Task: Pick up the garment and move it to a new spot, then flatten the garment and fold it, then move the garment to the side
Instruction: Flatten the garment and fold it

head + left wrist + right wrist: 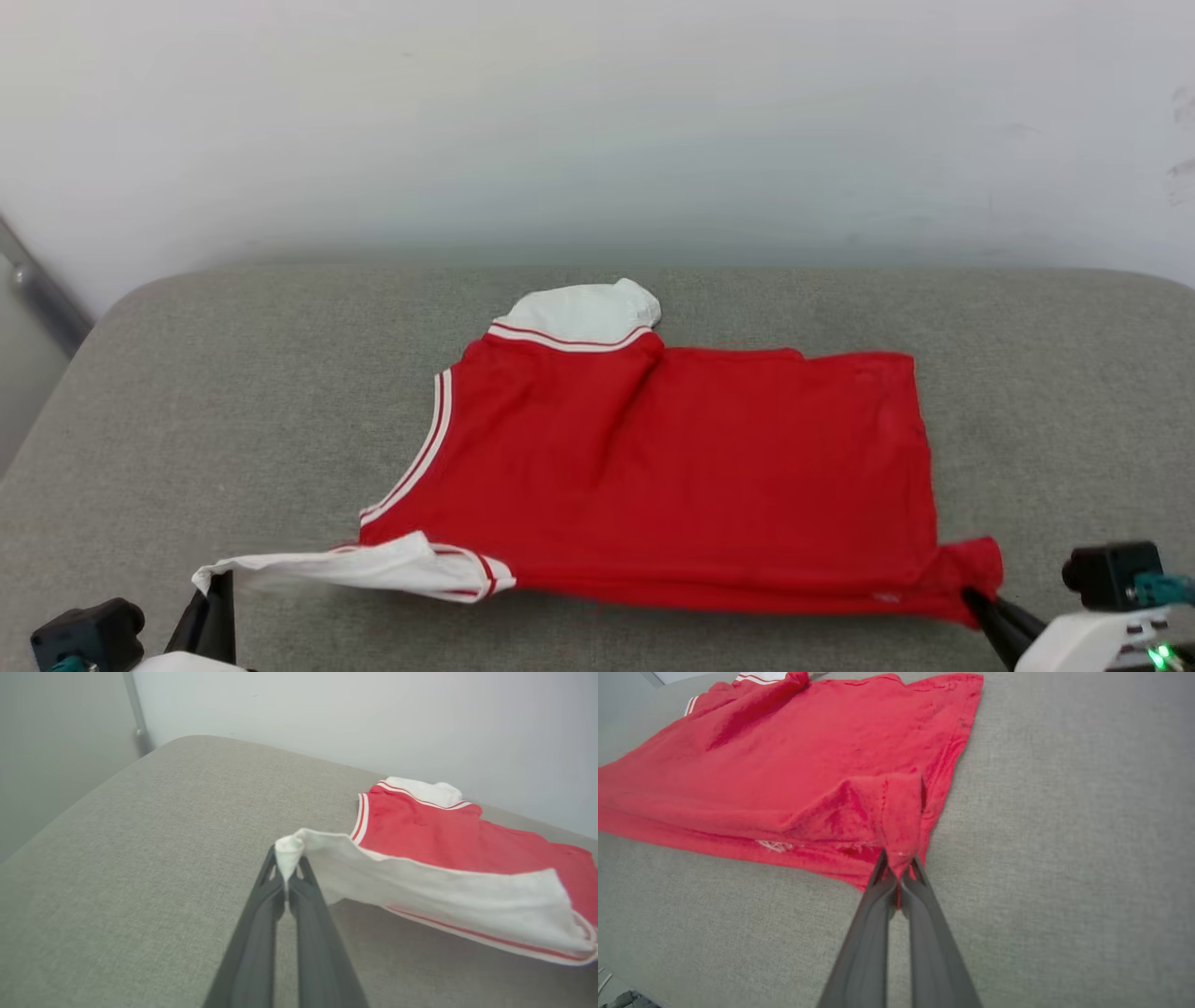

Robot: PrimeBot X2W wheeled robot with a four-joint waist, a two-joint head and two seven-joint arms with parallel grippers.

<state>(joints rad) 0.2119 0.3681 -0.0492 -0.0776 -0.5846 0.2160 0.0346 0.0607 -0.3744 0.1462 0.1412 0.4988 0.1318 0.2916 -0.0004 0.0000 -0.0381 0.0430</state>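
The garment [672, 467] lies spread on the grey cushion, plain red side up, one white sleeve at the back and one pulled out to the near left. My left gripper [221, 583] is shut on the tip of that near white sleeve [288, 851], which lifts off the cushion. At the near right, my right gripper [971, 597] is shut on the red bottom corner [901, 826], bunched and raised between its fingers. The garment [467, 835] stretches between both grippers along its near edge. No lettering shows.
The grey cushion [187, 392] runs wide on both sides of the garment, with its rounded back edge against a pale wall [597, 121]. A metal pole [135, 714] stands at the far left corner.
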